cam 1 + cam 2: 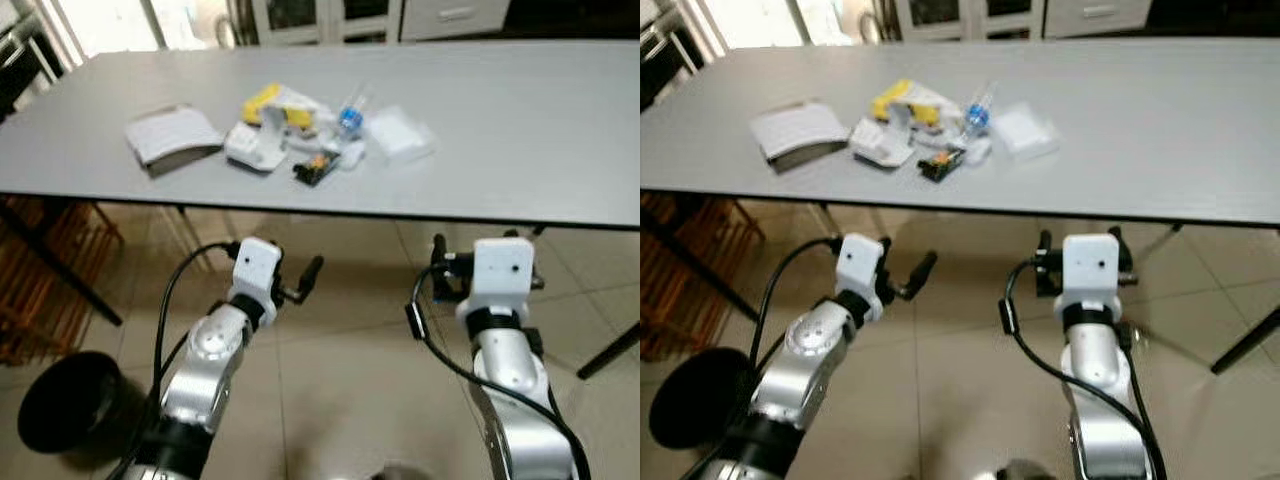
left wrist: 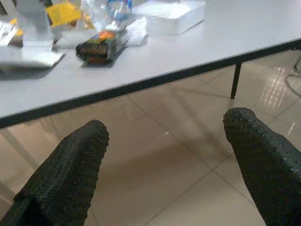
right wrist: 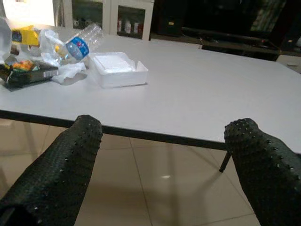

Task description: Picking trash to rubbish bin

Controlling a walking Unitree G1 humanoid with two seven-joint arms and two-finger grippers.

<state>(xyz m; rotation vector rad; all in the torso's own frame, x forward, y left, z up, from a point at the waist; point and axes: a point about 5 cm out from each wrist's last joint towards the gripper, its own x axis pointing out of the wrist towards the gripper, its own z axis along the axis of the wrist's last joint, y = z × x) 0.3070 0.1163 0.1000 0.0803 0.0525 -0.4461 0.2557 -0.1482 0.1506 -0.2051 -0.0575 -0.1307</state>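
A heap of trash lies on the grey table (image 1: 520,130): a yellow wrapper (image 1: 268,103), a clear plastic bottle (image 1: 351,112) with a blue label, a dark snack packet (image 1: 316,168), a white foam tray (image 1: 398,134), crumpled white packaging (image 1: 255,146) and a flat grey-white packet (image 1: 172,135). My left gripper (image 1: 305,278) is in front of the table's front edge, open and holding nothing. My right gripper (image 3: 164,134) is also open and holding nothing, higher than the table top and to the right of the heap. The black rubbish bin (image 1: 68,405) stands on the floor at my lower left.
A wooden rack (image 1: 40,290) sits under the table's left end beside a dark table leg (image 1: 75,285). Another leg (image 1: 610,350) slants down at the right. Tiled floor (image 1: 350,380) lies between my arms. Cabinets (image 1: 330,15) stand behind the table.
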